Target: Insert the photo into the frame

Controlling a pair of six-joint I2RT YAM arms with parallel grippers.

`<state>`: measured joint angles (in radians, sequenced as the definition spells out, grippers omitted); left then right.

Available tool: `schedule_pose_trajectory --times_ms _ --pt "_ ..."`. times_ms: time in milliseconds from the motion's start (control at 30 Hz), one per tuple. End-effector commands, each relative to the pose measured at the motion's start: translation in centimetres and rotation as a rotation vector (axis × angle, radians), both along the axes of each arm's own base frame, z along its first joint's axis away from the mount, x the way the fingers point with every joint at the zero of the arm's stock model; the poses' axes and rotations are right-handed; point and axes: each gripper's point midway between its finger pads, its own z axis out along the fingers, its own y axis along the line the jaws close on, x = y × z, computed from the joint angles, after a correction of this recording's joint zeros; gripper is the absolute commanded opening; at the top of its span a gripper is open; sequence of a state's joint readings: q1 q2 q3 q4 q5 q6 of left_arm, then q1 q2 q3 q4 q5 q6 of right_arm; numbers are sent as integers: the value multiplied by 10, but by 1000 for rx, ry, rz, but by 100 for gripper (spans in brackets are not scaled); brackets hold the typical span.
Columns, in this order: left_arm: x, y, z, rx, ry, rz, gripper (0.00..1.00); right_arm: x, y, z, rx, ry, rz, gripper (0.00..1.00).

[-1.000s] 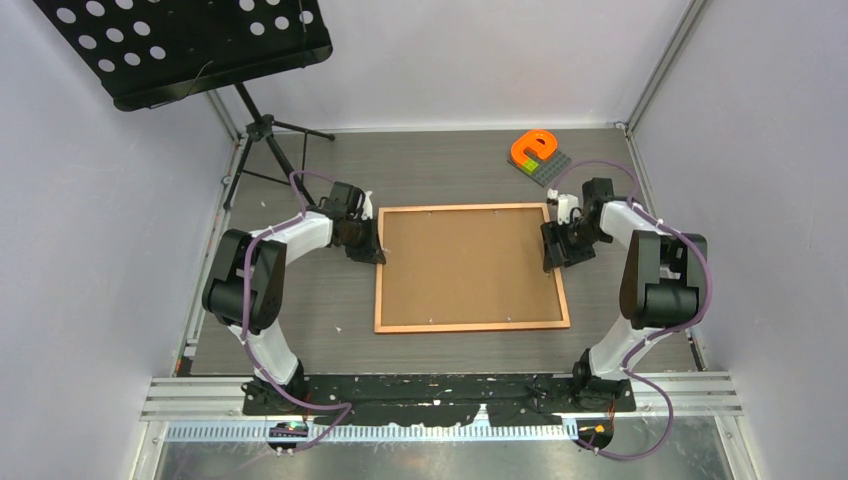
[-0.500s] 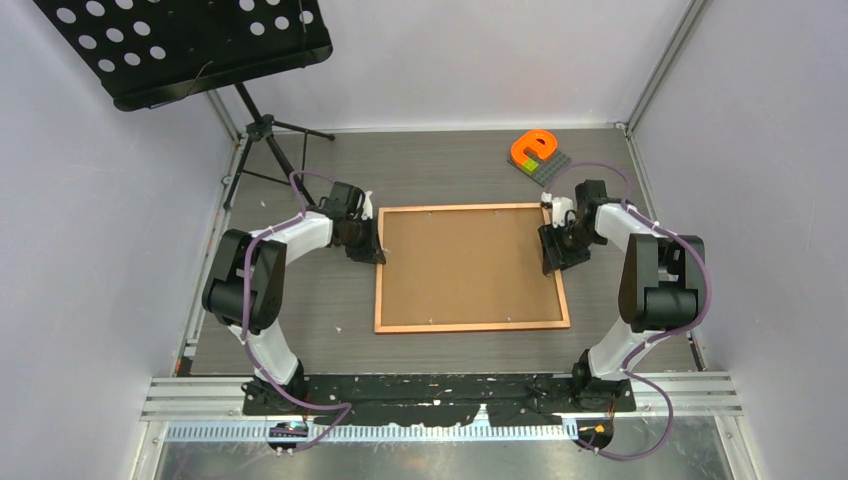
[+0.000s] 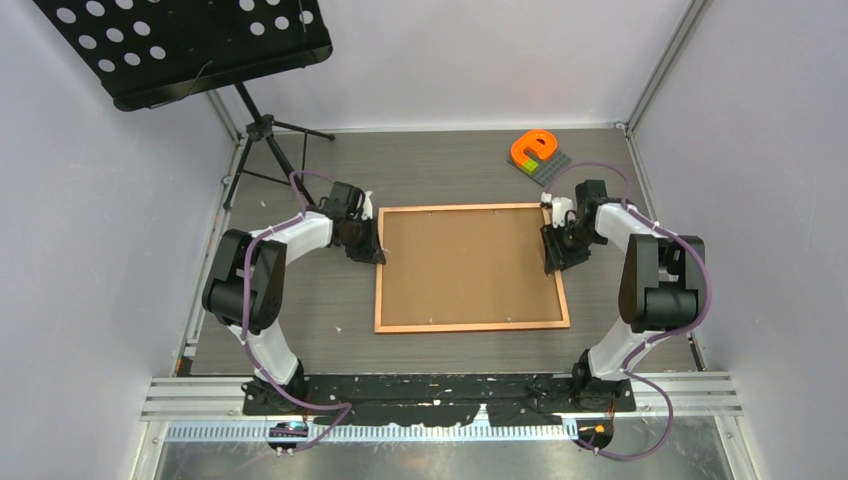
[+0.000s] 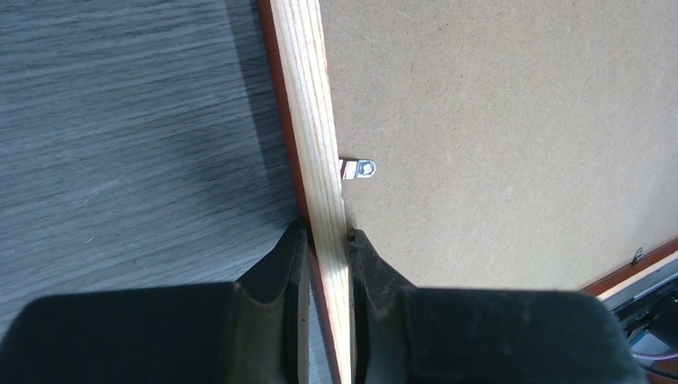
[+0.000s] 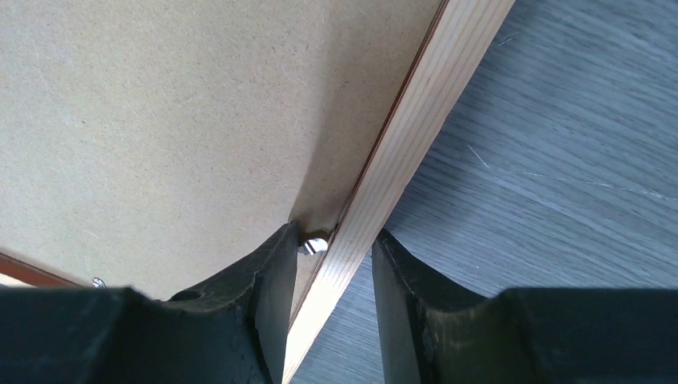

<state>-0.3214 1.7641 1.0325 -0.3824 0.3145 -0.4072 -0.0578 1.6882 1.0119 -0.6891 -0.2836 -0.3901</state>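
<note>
the frame lies flat near the middle of the grey wood-grain tabletop, back side up, its thin orange-brown border running around a plain brown backing board that fills the opening.

the left fingers are at the frame's left rail, toward its far corner. in the left wrist view they are clenched on that pale wooden rail – one finger on the outer side over the tabletop, the other on the inner side over the backing board, both touching the wood. just beyond them a small metal tab sticks out from the rail onto the board.

the right fingers are at the right rail, also toward the far end. the right wrist view shows them straddling the rail but spread wider than it: the outer finger sits against the wood's outer edge, while the inner one stands off over the board, with a small shiny clip showing in the gap – they are closing, not yet gripping.

well apart, near the far right corner of the tabletop, an orange block rests on a small grey plate. a black perforated music stand stands at the far left.
</note>
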Motion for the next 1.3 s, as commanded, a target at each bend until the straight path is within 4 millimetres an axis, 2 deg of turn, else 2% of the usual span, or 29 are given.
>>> schedule_pose_trajectory --times_ms 0,867,967,1133,1267 --pt "-15 0 -9 15 36 -51 0 1 -7 8 -45 -13 21 43" --pt "-14 1 -10 16 39 -48 0 1 -16 14 -78 -38 93 36" --pt "-14 1 -10 15 39 -48 0 4 -16 16 -70 -43 93 37" --pt "-14 1 -10 17 40 -46 0 7 -11 14 -37 -36 38 47" --pt "-14 1 -11 15 44 -48 0 10 -10 10 -20 -27 -19 51"
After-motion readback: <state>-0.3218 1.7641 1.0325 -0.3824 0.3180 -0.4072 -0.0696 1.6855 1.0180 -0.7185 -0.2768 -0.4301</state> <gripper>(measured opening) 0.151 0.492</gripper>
